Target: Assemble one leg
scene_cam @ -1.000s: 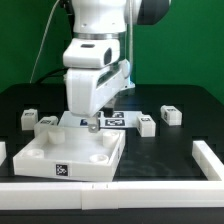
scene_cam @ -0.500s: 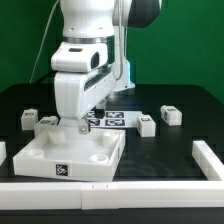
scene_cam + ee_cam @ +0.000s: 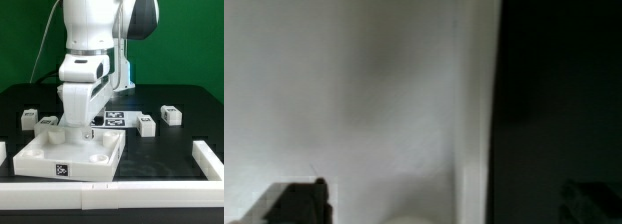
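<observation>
Several small white tagged legs stand on the black table: two at the exterior view's left [image 3: 29, 119] [image 3: 47, 122] and two at its right [image 3: 146, 124] [image 3: 171, 115]. The large flat white panel [image 3: 70, 155] with round corner sockets lies at front left. My gripper [image 3: 79, 129] hangs over the panel's far edge, near the leg next to that edge. In the wrist view the gripper [image 3: 443, 197] is open and empty, its dark fingertips [image 3: 297, 203] wide apart, one over the white panel surface [image 3: 349, 100], the other past its edge over black table [image 3: 553, 100]. No leg shows between the fingers.
The marker board [image 3: 113, 119] lies behind the panel, partly hidden by the arm. A white rail [image 3: 150, 190] runs along the front and another [image 3: 208, 157] along the exterior view's right. A white block [image 3: 3, 152] sits at the far left edge.
The arm has moved slightly toward the exterior view's left and down, keeping the gripper at the panel's far edge near the marker board. The parts have not moved.
</observation>
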You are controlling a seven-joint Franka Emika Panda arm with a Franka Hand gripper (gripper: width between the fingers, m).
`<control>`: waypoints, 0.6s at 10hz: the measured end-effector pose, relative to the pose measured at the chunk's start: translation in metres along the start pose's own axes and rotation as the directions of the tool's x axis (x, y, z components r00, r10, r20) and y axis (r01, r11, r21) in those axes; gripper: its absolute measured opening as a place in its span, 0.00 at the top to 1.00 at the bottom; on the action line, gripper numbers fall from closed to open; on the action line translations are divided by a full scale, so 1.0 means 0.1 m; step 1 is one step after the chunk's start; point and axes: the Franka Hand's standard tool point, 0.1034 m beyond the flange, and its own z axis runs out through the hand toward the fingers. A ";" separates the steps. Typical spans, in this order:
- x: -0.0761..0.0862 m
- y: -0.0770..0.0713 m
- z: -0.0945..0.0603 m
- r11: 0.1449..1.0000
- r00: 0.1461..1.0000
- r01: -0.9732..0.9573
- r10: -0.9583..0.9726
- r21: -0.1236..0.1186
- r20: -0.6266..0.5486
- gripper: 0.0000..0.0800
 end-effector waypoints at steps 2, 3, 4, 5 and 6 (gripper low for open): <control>-0.07 -0.04 0.09 1.000 1.000 -0.002 0.002 0.014 0.000 0.19; -0.09 -0.04 0.09 1.000 1.000 -0.012 0.012 0.014 0.000 0.19; -0.09 -0.03 0.09 1.000 1.000 -0.013 0.013 0.013 0.000 0.19; -0.09 -0.04 0.10 1.000 1.000 -0.013 0.013 0.014 0.000 0.19; -0.09 -0.04 0.10 1.000 1.000 -0.013 0.013 0.015 0.000 0.35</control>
